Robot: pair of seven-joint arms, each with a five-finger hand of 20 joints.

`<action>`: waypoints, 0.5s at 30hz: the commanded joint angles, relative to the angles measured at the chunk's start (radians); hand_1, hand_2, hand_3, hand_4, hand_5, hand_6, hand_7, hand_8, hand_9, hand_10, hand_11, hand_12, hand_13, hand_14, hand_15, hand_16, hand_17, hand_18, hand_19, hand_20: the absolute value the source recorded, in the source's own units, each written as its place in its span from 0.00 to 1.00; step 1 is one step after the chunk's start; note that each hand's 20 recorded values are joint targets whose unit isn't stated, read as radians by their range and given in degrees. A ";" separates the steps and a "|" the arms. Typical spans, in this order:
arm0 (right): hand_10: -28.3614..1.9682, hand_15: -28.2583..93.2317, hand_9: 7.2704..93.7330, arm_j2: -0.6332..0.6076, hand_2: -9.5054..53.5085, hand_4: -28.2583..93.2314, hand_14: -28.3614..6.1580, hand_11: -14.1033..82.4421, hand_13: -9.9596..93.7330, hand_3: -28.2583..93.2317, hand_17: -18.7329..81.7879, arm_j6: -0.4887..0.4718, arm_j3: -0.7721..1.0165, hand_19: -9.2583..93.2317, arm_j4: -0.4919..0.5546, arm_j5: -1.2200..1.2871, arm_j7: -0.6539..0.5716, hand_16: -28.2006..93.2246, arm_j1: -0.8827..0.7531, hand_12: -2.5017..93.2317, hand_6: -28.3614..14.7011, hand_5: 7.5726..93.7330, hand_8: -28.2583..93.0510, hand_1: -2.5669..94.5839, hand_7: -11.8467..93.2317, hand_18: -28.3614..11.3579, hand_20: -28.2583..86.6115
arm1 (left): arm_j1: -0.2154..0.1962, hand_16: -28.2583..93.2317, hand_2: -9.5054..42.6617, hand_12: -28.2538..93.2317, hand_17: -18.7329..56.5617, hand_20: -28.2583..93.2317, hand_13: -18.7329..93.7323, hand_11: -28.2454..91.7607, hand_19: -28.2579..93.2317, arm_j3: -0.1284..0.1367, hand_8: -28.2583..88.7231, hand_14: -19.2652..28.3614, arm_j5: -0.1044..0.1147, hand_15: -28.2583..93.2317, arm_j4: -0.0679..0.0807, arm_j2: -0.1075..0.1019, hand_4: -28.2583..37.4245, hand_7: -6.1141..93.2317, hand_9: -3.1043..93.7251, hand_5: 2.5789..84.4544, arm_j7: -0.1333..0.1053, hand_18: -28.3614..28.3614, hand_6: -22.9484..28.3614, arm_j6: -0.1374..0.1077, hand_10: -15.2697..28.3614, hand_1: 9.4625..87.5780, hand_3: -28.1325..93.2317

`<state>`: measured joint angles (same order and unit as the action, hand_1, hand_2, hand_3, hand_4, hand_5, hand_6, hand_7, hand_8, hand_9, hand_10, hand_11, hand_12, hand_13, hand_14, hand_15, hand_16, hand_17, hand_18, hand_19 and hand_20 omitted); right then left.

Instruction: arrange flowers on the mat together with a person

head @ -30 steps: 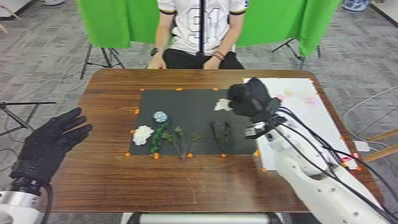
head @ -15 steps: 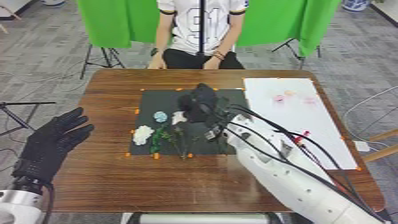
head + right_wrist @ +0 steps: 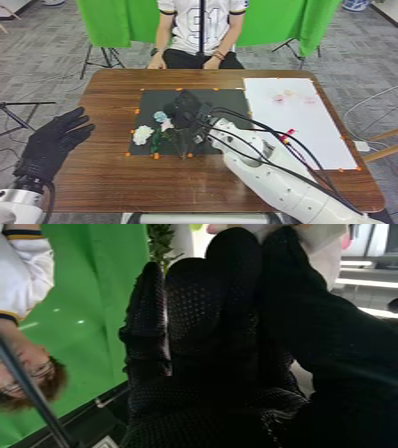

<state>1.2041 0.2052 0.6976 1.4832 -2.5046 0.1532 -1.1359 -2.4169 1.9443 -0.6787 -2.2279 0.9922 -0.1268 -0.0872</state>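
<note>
Right hand point(image 3: 184, 111) has fingers pinched on pale flower point(image 3: 167, 125), bloom over mat point(image 3: 222, 97), between blue bloom point(image 3: 160, 116) and that hand. Left hand point(image 3: 55, 145) empty, fingers loosely extended, farther off.

One dark mat point(image 3: 213, 100) and one white sheet point(image 3: 311, 130) are lying on the tabletop point(image 3: 107, 185); two white flowers point(image 3: 142, 135), one pale-blue flower point(image 3: 160, 116) and three pinkish blooms point(image 3: 279, 98) are showing.
</note>
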 commanded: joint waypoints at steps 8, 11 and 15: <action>0.75 0.77 0.84 0.025 0.00 0.00 0.67 0.41 0.76 0.87 0.46 -0.015 0.005 0.74 -0.032 -0.049 -0.023 0.50 -0.009 0.61 0.74 0.68 0.23 0.52 0.60 0.33 0.64 | -0.003 0.24 0.20 0.35 0.15 0.36 0.41 0.41 0.63 -0.005 0.18 0.75 0.001 0.53 0.012 0.001 0.03 0.19 0.38 0.47 0.009 0.91 0.57 0.000 0.67 0.20 0.82; 0.73 0.77 0.80 0.029 0.00 0.00 0.67 0.45 0.75 0.86 0.45 -0.028 0.020 0.74 -0.038 -0.049 -0.031 0.49 -0.016 0.58 0.73 0.66 0.24 0.49 0.59 0.32 0.65 | -0.009 0.24 0.20 0.35 0.15 0.36 0.41 0.41 0.63 -0.003 0.18 0.75 -0.001 0.53 0.008 0.004 0.03 0.19 0.38 0.47 0.008 0.91 0.57 -0.001 0.67 0.20 0.82; 0.70 0.78 0.77 0.027 0.00 0.00 0.66 0.50 0.74 0.85 0.44 -0.026 0.027 0.74 -0.037 -0.041 -0.037 0.49 -0.016 0.54 0.73 0.64 0.24 0.47 0.60 0.32 0.65 | -0.003 0.24 0.20 0.35 0.15 0.36 0.41 0.41 0.63 -0.001 0.18 0.75 0.000 0.53 0.011 0.001 0.03 0.19 0.38 0.47 0.010 0.91 0.57 0.001 0.67 0.20 0.82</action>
<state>1.2241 0.1870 0.7063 1.4508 -2.5350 0.1309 -1.1472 -2.4135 1.9415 -0.6784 -2.2222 0.9909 -0.1252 -0.0868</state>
